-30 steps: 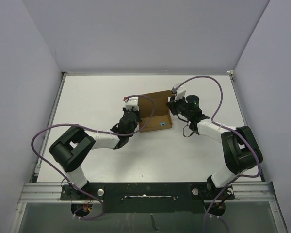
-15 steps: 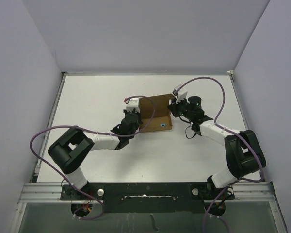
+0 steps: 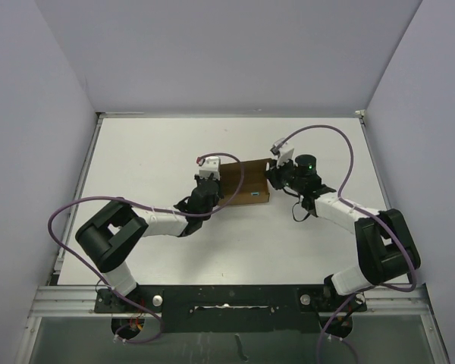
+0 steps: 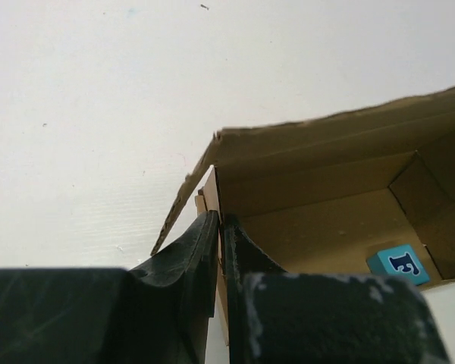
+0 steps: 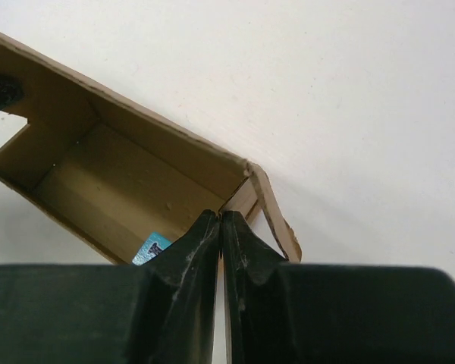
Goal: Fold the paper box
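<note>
Paper box [image 3: 246, 186] (blue cube [image 4: 396, 263] inside), left tool [image 4: 220, 227] clamping its left wall, right tool [image 5: 221, 221] clamping its right

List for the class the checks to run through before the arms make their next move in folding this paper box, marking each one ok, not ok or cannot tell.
1. Grip of the left hand on the left end of the paper box: ok, pinched shut on the cardboard.
2. Grip of the right hand on the right end: ok, pinched shut on the cardboard.
3. The blue cube lies inside, on the box floor: ok.
4. The lid is shut over the opening: not ok, it stands raised and the inside shows.
5. The side flaps are tucked inside the walls: cannot tell.
</note>
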